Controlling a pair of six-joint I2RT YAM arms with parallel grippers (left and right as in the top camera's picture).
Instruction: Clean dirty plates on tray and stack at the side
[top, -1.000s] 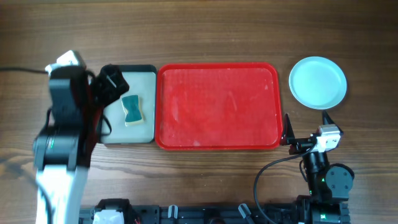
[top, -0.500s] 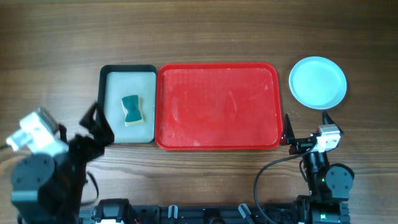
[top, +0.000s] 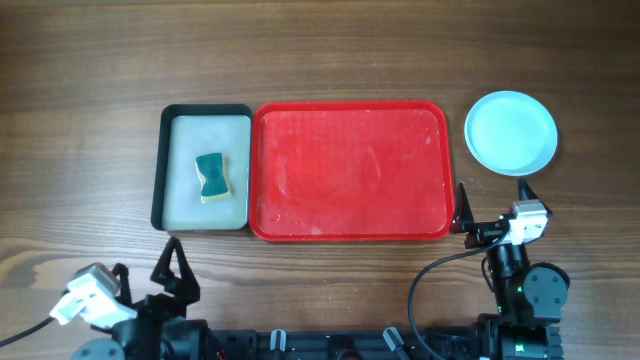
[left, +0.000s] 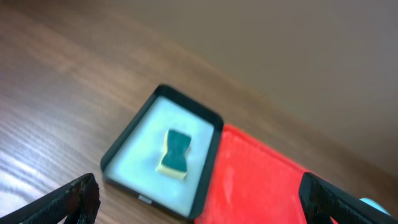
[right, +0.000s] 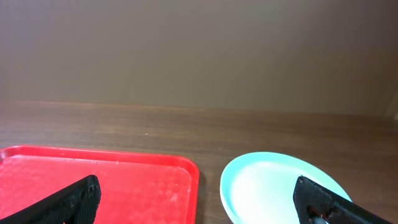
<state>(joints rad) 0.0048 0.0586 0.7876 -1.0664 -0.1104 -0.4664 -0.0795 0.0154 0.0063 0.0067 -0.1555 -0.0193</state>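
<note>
The left end effector (top: 172, 277) is at the lower left of the overhead view, well above the bench (top: 320, 50). Its two fingers are spread wide and hold nothing. The right end effector (top: 494, 203) is at the lower right, just past the red tray's right edge. Its fingers are spread wide too, and they are empty.

Near the right end effector, in the upper right of the overhead view, a pale aqua plate (top: 511, 132) lies flat on the bench. It is beside the red tray (top: 350, 215), not on it. From above it looks like one plate, and I cannot tell if more plates lie under it. The red tray has no plates on it. To the left of it, touching or almost touching, is a small black tray (top: 157, 180) with a teal and yellow sponge (top: 211, 177) inside.

The plate looks hard and smooth, so I think it will not bend, and it could slip out of a weak pinch. It looks thin and is likely light. It might crack if it drops. The best place to hold it is the raised rim, one finger on top and one under the lip. The near rim faces the right end effector, so that side is the easy one to take.
</note>
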